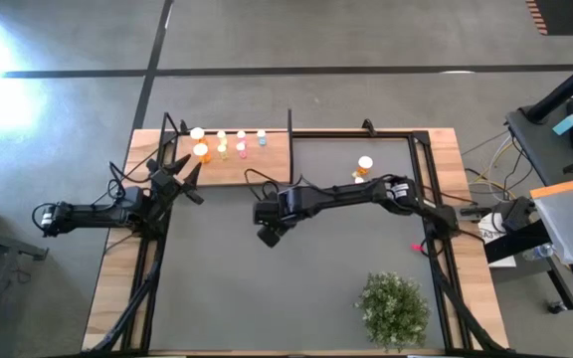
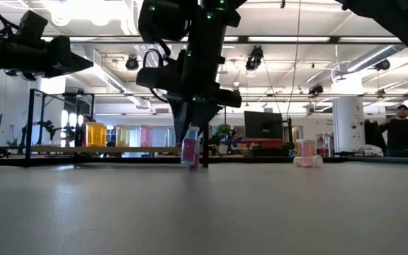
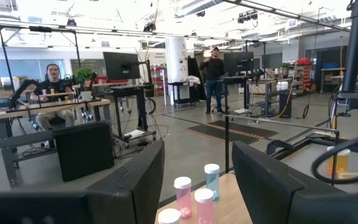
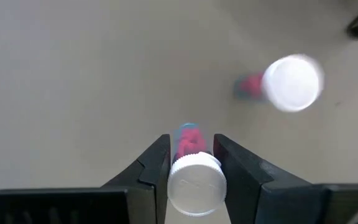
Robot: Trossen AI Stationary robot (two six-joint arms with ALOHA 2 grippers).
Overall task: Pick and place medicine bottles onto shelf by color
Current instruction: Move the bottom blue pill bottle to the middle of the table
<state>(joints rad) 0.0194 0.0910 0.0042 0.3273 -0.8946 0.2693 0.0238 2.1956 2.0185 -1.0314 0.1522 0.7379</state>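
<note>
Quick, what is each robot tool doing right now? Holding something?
Left tool: open, holding nothing, hovering beside the shelf.
Right tool: shut on a blue bottle with a white cap, above the mat.

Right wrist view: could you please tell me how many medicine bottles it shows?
2. One blue bottle, white-capped, is clamped in the right pincer; a second blue bottle sits apart on the grey mat. Others may be outside this view.

Blue bottle (image 4: 193,163) white-capped, upright on mat; other bottles (image 1: 229,144) clustered on shelf (image 1: 267,164)
</note>
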